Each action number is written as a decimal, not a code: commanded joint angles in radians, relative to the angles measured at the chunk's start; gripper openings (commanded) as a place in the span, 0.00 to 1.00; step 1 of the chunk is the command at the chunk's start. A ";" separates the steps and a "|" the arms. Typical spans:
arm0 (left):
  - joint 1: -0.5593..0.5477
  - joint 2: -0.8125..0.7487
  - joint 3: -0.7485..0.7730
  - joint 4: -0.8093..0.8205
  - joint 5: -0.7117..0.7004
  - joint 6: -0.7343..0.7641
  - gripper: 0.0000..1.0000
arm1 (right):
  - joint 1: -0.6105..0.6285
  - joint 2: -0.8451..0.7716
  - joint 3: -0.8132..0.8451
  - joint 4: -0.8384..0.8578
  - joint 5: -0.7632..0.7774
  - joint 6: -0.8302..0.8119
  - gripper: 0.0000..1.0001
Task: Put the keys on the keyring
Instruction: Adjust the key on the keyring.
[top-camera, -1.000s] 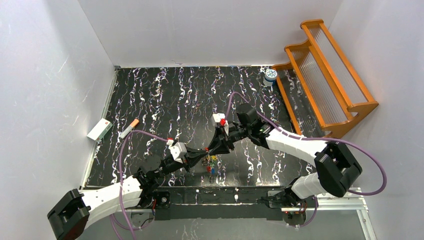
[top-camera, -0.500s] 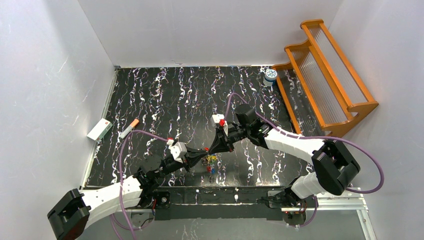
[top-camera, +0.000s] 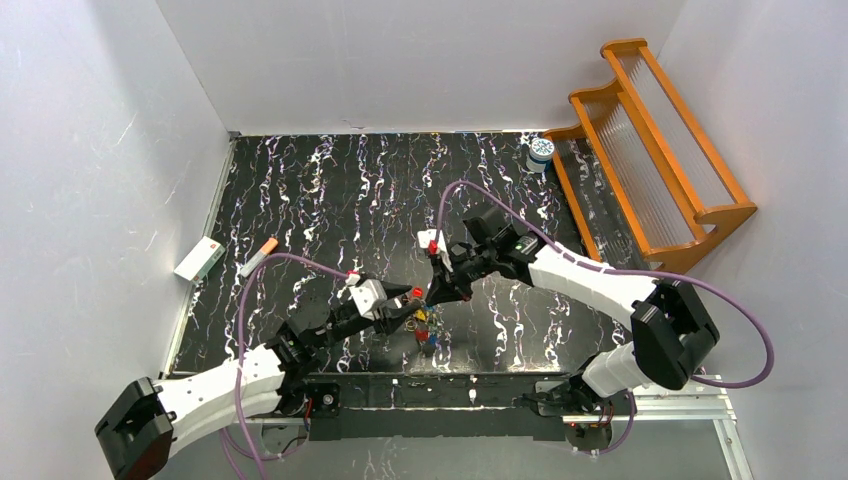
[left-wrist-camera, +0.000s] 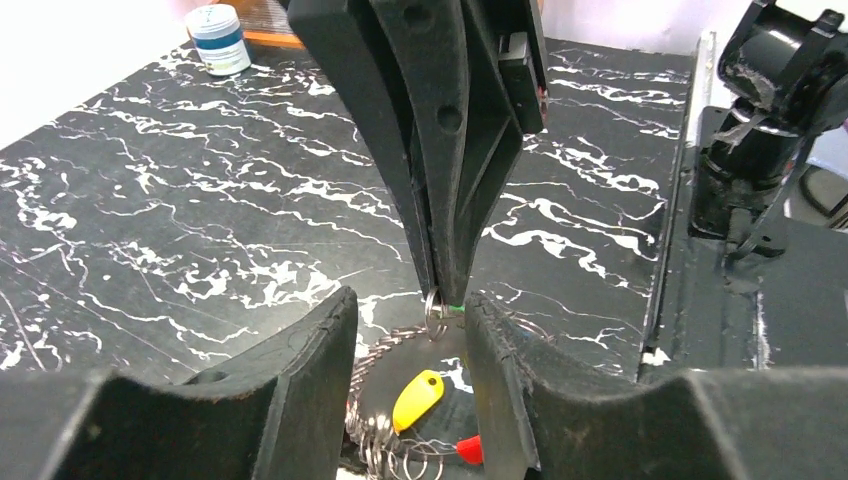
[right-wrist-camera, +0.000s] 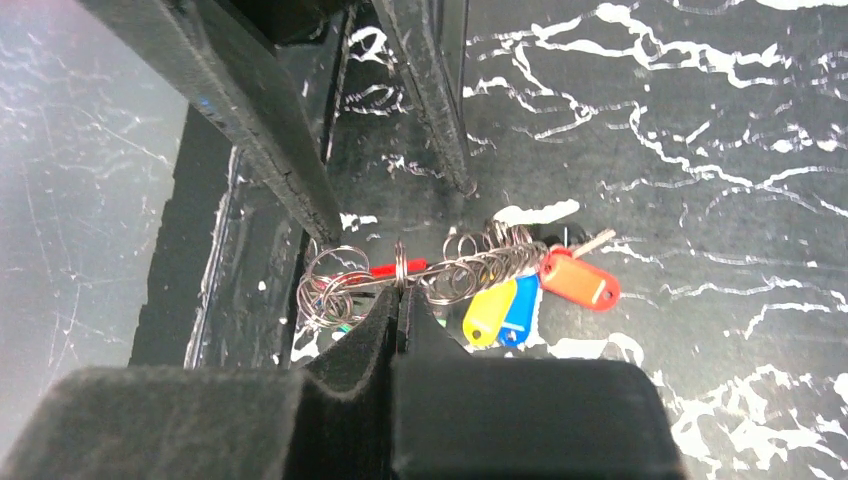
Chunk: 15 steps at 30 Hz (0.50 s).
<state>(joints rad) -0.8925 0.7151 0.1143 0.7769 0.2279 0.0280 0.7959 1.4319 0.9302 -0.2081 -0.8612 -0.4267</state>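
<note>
The keyring (right-wrist-camera: 455, 268), a thin metal loop strung with many small rings, hangs from my right gripper above the black marbled table near the front edge. Keys with yellow (right-wrist-camera: 490, 310), blue (right-wrist-camera: 522, 305) and red (right-wrist-camera: 580, 280) heads hang on it. My right gripper (right-wrist-camera: 399, 290) is shut on one small key ring (right-wrist-camera: 399, 262) at the loop; a green bit shows beside it (left-wrist-camera: 452, 308). My left gripper (left-wrist-camera: 410, 340) is open, its fingers (left-wrist-camera: 310, 370) standing either side of the keyring (left-wrist-camera: 385, 350), with a yellow key (left-wrist-camera: 417, 398) between them. In the top view both grippers meet at the key cluster (top-camera: 425, 325).
A white-and-blue jar (top-camera: 541, 152) stands at the back right beside an orange wooden rack (top-camera: 650, 150). A white box (top-camera: 199, 259) and an orange-tipped pen (top-camera: 259, 257) lie at the left. White walls enclose the table.
My left gripper has opened at the key cluster. My right arm has shifted slightly left and back, its fingertips staying at the keyring.
</note>
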 joint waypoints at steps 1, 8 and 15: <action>-0.002 0.013 0.105 -0.219 0.004 0.138 0.43 | 0.023 0.029 0.125 -0.224 0.111 -0.115 0.01; -0.002 0.039 0.178 -0.385 0.051 0.245 0.43 | 0.113 0.108 0.243 -0.398 0.303 -0.163 0.01; -0.003 0.078 0.209 -0.445 0.087 0.272 0.36 | 0.152 0.154 0.288 -0.423 0.333 -0.158 0.01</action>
<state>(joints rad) -0.8925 0.7784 0.2790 0.3904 0.2733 0.2573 0.9348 1.5780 1.1587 -0.5838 -0.5617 -0.5659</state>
